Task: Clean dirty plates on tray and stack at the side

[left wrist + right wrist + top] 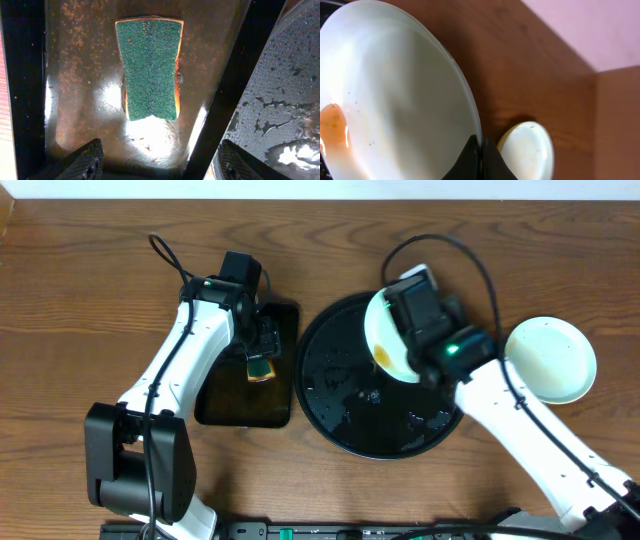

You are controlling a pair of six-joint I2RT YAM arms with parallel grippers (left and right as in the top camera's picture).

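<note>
Two plates are showing. One held plate (pixel 388 332) is sitting tilted over the far right part of the round tray (pixel 345 395). Its hollow face is turning toward the overhead camera, and a yellow-orange smear (pixel 383 358) is clinging near its lower edge. Whether its lower edge is touching the tray, I cannot tell. The right gripper (pixel 481 150) is pinching this plate by the rim. In the right wrist view its dark fingers are closing on either side of the thin edge. The second plate (pixel 550 358) is lying flat on the wooden table (pixel 90 290), just right of the round tray and apart from it. Its pale face is looking nearly clean from above. The round tray's glossy black floor is carrying scattered water drops and streaks.

Left of the round tray, a rectangular tray (pixel 225 405) is lying on the table, its wet floor catching glare. A sponge (pixel 150 67) is resting flat in it, green scouring side up. The left gripper (pixel 160 150) is hanging over this tray, just beside the sponge. Its two ribbed fingers (pixel 85 160) are standing spread wide with nothing between them.
</note>
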